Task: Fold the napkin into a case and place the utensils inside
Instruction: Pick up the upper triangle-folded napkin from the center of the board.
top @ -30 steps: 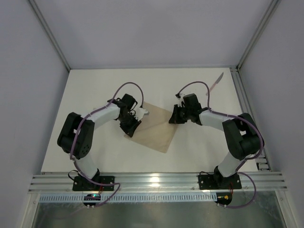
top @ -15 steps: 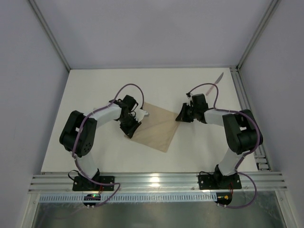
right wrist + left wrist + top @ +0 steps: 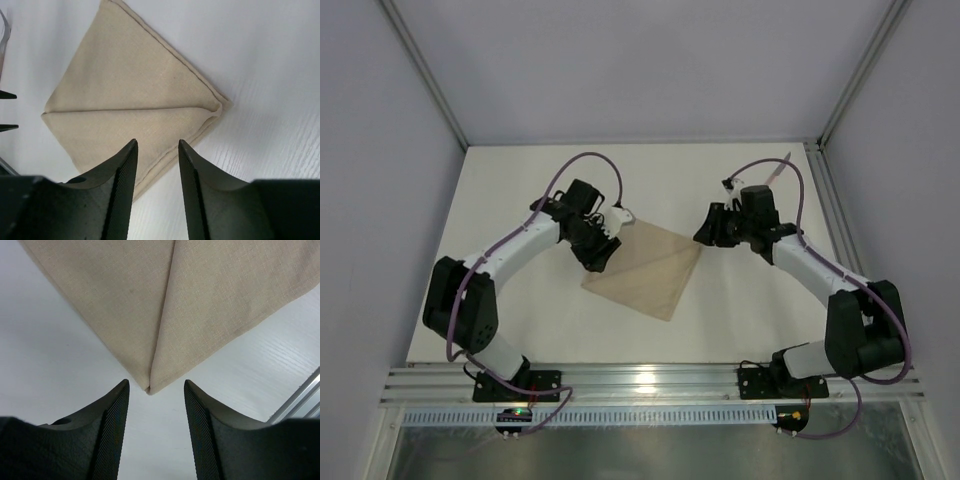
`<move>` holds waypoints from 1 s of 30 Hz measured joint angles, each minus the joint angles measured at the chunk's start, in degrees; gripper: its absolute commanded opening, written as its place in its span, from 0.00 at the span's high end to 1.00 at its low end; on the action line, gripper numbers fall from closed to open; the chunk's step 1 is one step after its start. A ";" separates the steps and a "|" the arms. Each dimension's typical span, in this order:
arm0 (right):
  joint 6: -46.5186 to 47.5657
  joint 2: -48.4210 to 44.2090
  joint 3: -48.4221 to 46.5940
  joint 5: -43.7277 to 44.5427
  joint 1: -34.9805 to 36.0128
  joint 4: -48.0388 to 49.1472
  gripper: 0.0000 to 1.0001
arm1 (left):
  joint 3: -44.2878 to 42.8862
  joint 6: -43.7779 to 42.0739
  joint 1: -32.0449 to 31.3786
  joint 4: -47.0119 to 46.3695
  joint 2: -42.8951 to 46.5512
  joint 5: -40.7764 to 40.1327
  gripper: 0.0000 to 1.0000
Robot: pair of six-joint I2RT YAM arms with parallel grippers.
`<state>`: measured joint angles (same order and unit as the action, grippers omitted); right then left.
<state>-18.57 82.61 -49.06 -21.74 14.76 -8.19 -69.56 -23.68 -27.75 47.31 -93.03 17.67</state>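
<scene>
Hovering at either end of a partly folded napkin, two tools stand open and grip nothing.

The beige napkin (image 3: 645,270) lies flat mid-bench (image 3: 520,320), a kite shape whose centre crease runs left to right. The left tool (image 3: 156,390) has parted jaws just short of the left tip, and the right tool (image 3: 157,145) is parted near the right tip. The knife (image 3: 778,168) lies at the far right corner, nearer the right arm, with bare bench between.
</scene>
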 measured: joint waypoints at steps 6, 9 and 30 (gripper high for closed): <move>1.64 -8.07 1.53 1.51 2.43 -6.08 0.42 | 1.60 -2.03 0.00 0.39 3.69 -1.18 0.45; 4.09 -11.06 2.78 3.78 9.75 -9.90 0.41 | 3.63 -2.36 0.00 0.26 3.96 -2.36 0.45; 52.98 -6.34 9.46 15.54 42.77 -10.69 0.30 | 7.28 -1.64 3.43 -1.44 1.68 1.64 0.45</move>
<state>34.41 76.27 -39.59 -6.20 57.54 -18.87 -62.28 -25.32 -24.32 45.87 -91.35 19.31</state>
